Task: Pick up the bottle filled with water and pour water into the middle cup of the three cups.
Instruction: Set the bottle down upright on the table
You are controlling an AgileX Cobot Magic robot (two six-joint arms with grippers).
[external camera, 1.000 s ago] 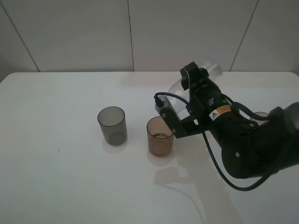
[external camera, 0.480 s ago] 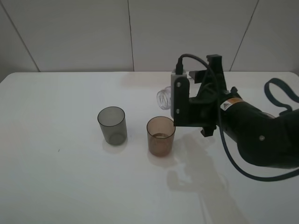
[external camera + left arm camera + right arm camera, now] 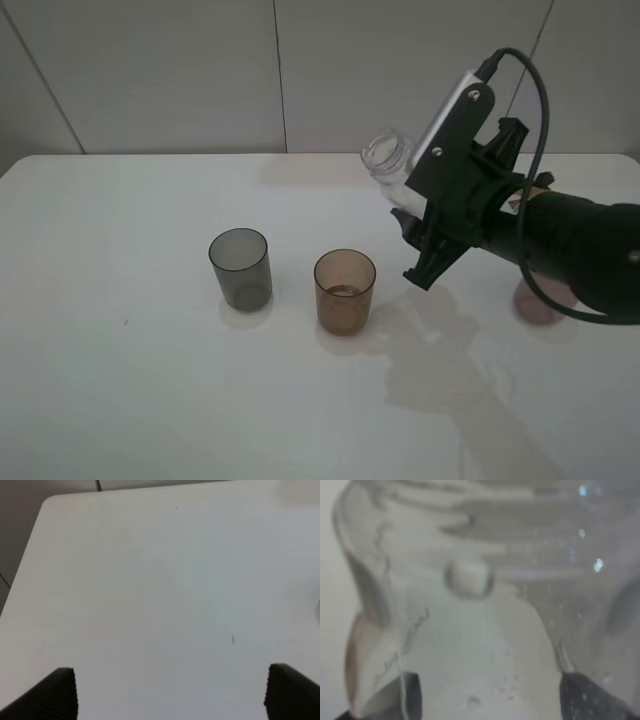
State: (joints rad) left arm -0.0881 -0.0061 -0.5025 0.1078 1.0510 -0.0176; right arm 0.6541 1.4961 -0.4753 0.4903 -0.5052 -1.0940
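My right gripper (image 3: 418, 215) is shut on the clear bottle (image 3: 390, 160) and holds it in the air, tilted with its open neck up and to the left, right of the amber-brown middle cup (image 3: 344, 290). That cup holds a little water. The smoky grey cup (image 3: 240, 268) stands to its left. The mauve-pink cup (image 3: 540, 300) shows partly behind my right arm. The right wrist view is filled by the bottle's ribbed body (image 3: 485, 580) between the fingertips (image 3: 410, 695). My left gripper (image 3: 170, 692) is open over bare table.
The white table (image 3: 130, 390) carries the cups in a row across its middle. A tiled wall (image 3: 200, 70) stands behind the far edge. A small dark speck (image 3: 233, 639) marks the table in the left wrist view.
My right gripper has rotated the bottle back from pouring sideways over the amber cup to neck-up, and moved it slightly to the right. More of the pink cup has come into view.
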